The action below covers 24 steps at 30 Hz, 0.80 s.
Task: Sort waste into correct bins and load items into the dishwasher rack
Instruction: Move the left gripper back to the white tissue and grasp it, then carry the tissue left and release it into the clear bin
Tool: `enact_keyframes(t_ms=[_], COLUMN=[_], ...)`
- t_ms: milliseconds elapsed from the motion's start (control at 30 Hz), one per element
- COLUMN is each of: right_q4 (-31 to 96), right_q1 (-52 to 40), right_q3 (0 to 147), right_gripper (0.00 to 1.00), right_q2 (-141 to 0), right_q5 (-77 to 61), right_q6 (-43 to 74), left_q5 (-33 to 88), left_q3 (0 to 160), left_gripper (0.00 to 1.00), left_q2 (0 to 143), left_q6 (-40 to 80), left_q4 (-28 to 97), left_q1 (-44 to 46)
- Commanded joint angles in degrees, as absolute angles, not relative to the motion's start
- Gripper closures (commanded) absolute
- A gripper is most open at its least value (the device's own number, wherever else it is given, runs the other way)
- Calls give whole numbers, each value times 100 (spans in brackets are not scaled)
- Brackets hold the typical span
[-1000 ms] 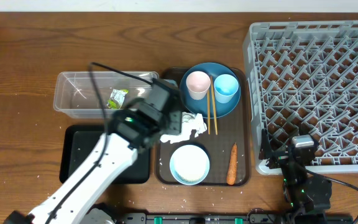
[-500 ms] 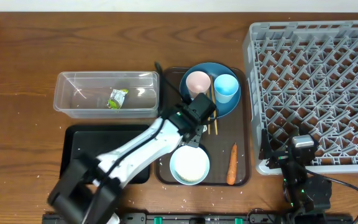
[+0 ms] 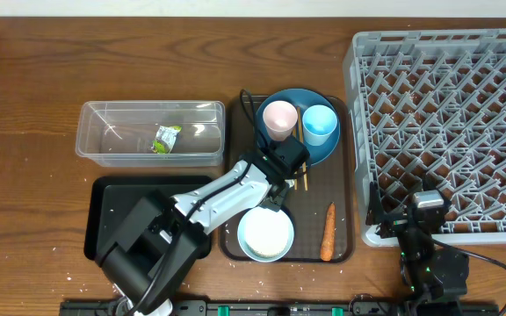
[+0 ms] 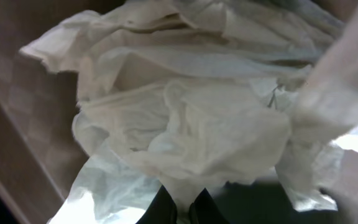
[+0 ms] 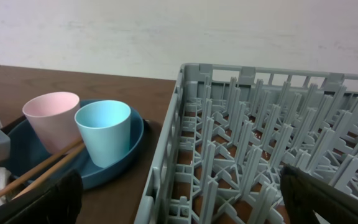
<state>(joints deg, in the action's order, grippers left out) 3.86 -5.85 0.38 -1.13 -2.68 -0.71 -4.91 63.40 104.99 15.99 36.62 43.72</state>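
My left gripper (image 3: 277, 183) is down on the brown serving tray (image 3: 348, 180), between the dark-blue plate (image 3: 321, 151) and the light-blue bowl (image 3: 266, 233). In the left wrist view a crumpled white paper (image 4: 191, 124) fills the frame, and the left gripper (image 4: 180, 213) is shut on a fold of it. The pink cup (image 3: 279, 117) and light-blue cup (image 3: 320, 122) stand on the plate, with the chopsticks (image 3: 300, 145) beside them. A carrot (image 3: 328, 233) lies on the tray's right side. My right gripper (image 5: 185, 199) stands open by the grey rack (image 3: 446, 114).
The clear tub (image 3: 112, 132) at the left holds a white-and-green wrapper (image 3: 165, 138). The black tray (image 3: 112, 211) lies in front of it, partly under my left arm. The rack's near wall (image 5: 166, 168) stands close to the right gripper.
My left arm has come down onto the serving tray, and its jaws have shut on the white paper. The right arm has not moved.
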Motion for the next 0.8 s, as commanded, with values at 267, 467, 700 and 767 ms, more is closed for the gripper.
enact_keyframes(t_ms=[267,467,700,767], right_q4=[412,410,410,410], right_q1=[-602,-602,-602,-602], right_q3=[32,32,32,32], right_gripper=[1,1,1,1], right_q2=[-117,-117,-117,-117], right_q5=[-235,-235,-235,-235], right_q6=[-137,-137,-137,-137], left_q5=[-854,-2003,-2512,-2512], left_q3=[6438,6438,6438,6436], left_gripper=[94,94,91,91], left_q2=[8860,7983,7572,7625], left_q6=[1481,1485,1505,1509], left_q4=[3723,3693,3225,3159], left_q1=[4379,4333,3610,3282])
